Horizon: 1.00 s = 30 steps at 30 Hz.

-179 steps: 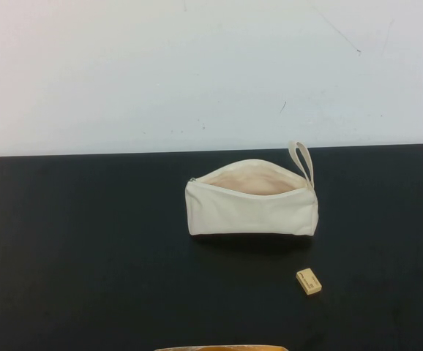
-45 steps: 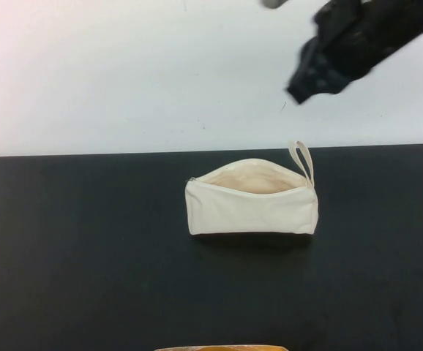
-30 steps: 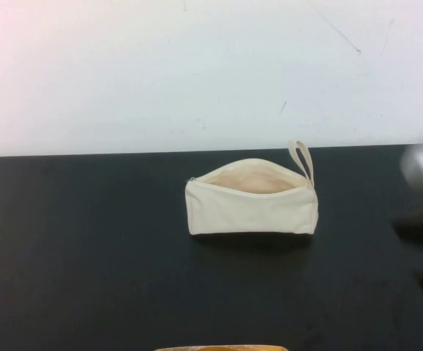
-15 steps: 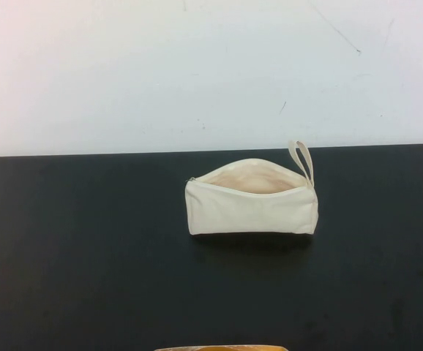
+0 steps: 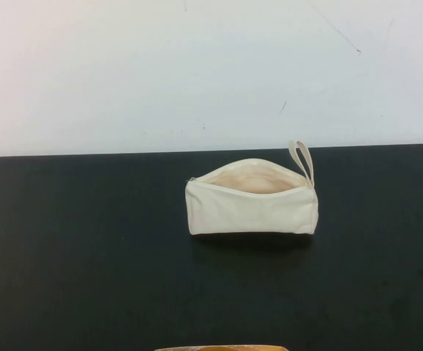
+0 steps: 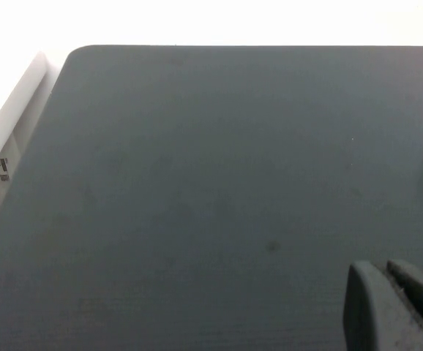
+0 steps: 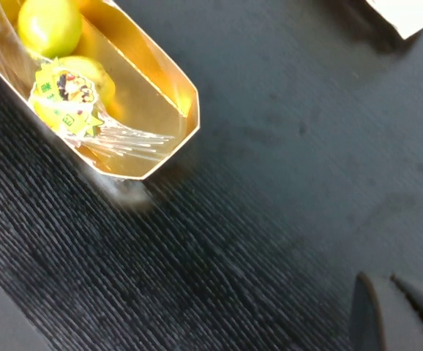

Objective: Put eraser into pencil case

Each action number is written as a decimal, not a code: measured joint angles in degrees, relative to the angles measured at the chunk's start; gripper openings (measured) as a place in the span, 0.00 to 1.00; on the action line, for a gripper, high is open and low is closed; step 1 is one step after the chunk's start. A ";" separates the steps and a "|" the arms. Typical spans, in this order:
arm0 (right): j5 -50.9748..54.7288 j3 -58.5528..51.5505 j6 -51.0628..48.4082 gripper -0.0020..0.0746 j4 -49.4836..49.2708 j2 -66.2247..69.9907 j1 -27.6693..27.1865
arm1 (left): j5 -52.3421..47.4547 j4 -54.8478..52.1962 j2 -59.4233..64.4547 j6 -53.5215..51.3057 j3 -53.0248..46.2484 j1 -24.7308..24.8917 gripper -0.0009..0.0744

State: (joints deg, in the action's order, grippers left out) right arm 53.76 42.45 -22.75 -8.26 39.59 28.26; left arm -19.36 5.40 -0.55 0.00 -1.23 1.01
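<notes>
A: What sits nearest the robot?
B: At the near edge of the black table [image 5: 87, 278] a sliver of a gold tray [image 5: 222, 348] shows. The right wrist view shows that gold tray [image 7: 164, 95] more fully, holding yellow fruit [image 7: 49, 25] with a printed sticker [image 7: 64, 93] under clear wrap.

A: And the grippers?
B: Neither appears in the high view. The right gripper [image 7: 398, 311] shows only as grey fingertips at the corner of its own wrist view, lying close together over bare table beside the tray; shut, as far as I can see. The left gripper [image 6: 394, 307] looks the same in its wrist view, fingertips together above bare black table near a rounded corner.

A: Where is the pencil case?
B: The pencil case [image 5: 252, 207] lies farther back, about mid-table and slightly right, well apart from both grippers. It is unzipped, the peach lining showing, and its loop strap [image 5: 302, 162] stands up at the right end. A white corner in the right wrist view may be part of it.

A: The eraser?
B: I cannot find it on the table in any view, and neither gripper holds it.
</notes>
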 joint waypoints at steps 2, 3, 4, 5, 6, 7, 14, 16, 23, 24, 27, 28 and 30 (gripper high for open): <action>0.03 0.00 0.00 0.03 -0.05 -0.15 0.00 | 0.00 0.00 0.00 0.00 0.00 0.00 0.01; 0.14 0.00 0.00 0.03 -0.05 -0.60 0.00 | 0.00 0.00 0.00 0.00 0.00 0.00 0.01; 0.14 0.00 0.00 0.03 -0.05 -1.18 0.00 | 0.00 0.00 0.00 0.00 0.00 0.00 0.01; 0.14 0.00 0.00 0.03 -0.15 -1.75 -0.30 | 0.00 0.00 0.00 0.00 0.00 0.00 0.01; 0.14 0.00 0.00 0.03 -0.70 -2.66 -0.93 | 0.00 0.00 0.00 0.00 0.00 0.00 0.01; 0.14 0.00 0.00 0.03 -1.12 -3.76 -1.82 | 0.00 0.00 0.00 0.00 0.00 0.00 0.01; 0.61 0.00 0.08 0.03 -2.04 -14.80 -11.14 | 0.00 0.00 0.00 0.00 0.00 0.00 0.01; 0.73 0.00 0.08 0.03 -2.04 -18.10 -14.58 | 0.00 0.00 0.00 0.00 0.00 0.00 0.01; 1.39 0.00 0.08 0.03 -2.13 -28.40 -23.49 | 0.00 0.00 0.00 0.00 0.00 0.00 0.01; 1.48 0.00 0.08 0.03 -2.13 -29.29 -23.99 | 0.00 0.00 0.00 0.00 0.00 0.00 0.01; 1.48 0.00 -1.79 0.03 -1.48 -32.12 -24.52 | 0.00 0.00 0.00 0.00 0.00 0.00 0.01; 1.36 0.00 -2.20 0.03 -1.26 -33.00 -24.52 | 0.00 0.00 0.00 0.00 0.00 0.00 0.01; -1.20 -0.70 -2.96 0.03 -1.16 -34.49 -24.52 | 0.00 0.00 0.00 0.00 0.00 0.00 0.01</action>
State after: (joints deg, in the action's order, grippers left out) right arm 52.56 41.75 -25.71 -9.42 5.10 3.74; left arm -19.36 5.40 -0.55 0.00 -1.23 1.01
